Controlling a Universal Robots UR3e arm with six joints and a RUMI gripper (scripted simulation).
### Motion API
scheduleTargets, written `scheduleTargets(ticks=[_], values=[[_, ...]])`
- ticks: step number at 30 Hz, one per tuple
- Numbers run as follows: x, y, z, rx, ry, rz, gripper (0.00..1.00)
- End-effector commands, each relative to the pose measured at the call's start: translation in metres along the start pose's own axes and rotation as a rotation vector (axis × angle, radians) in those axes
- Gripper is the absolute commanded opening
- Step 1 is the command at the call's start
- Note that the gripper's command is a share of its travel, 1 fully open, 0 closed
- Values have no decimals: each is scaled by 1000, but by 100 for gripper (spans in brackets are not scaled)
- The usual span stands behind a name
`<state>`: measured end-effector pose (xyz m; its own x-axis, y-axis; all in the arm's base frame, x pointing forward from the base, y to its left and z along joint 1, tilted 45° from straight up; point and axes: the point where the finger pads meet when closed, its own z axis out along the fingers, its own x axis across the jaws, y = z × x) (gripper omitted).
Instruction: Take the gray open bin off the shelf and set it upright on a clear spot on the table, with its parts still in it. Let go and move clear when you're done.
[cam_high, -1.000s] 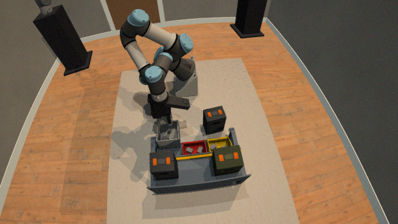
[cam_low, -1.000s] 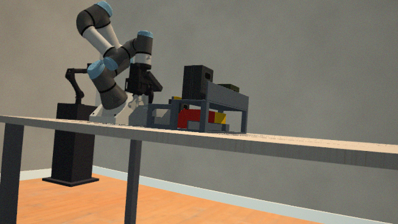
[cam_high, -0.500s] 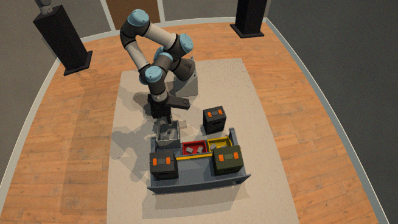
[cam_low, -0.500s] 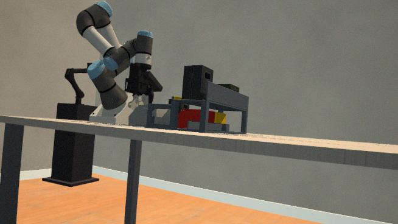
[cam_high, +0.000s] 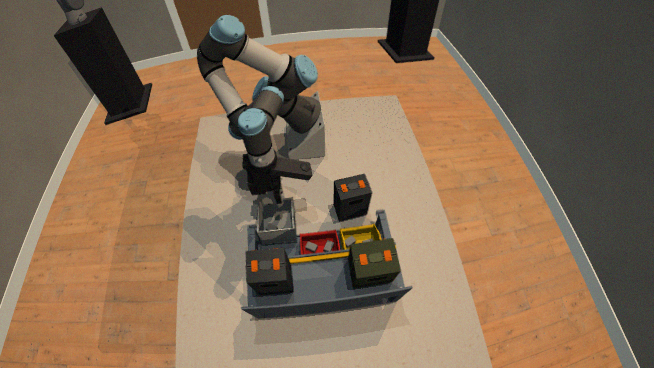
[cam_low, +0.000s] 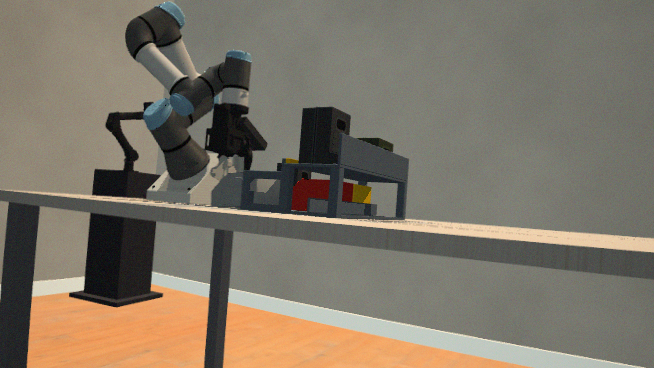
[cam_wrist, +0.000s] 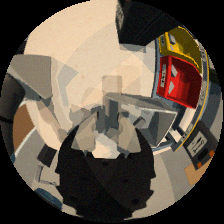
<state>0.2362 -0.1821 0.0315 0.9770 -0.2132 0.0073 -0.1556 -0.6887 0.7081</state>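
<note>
I see my gripper (cam_high: 274, 199) partly open over the near wall of the gray bin (cam_high: 275, 221), gripping nothing; bin rests in the shelf (cam_high: 325, 303).

I am looking into a test room or small lab, not a home. The walls (cam_low: 475, 100) are bare gray, and the wood floor (cam_high: 100, 225) has a pale baseboard around it. My arm (cam_high: 250, 65) is bolted on a pale tabletop (cam_high: 400, 150). Black pedestals (cam_high: 102, 65) stand around it. A gray shelf (cam_high: 325, 302) holds storage boxes (cam_high: 269, 270) and small colored bins (cam_high: 319, 242).
</note>
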Motion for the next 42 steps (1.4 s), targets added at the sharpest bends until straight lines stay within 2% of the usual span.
scheduleTargets(ticks=[1,17,22,34,35,39,42], values=[[0,0,0,0,1,1,26],[0,0,0,0,1,1,26],[0,0,-55,0,2,1,26],[0,0,-55,0,2,1,26],[1,0,-60,-1,18,-1,26],[0,0,-90,0,2,1,26],[0,0,-90,0,2,1,26]])
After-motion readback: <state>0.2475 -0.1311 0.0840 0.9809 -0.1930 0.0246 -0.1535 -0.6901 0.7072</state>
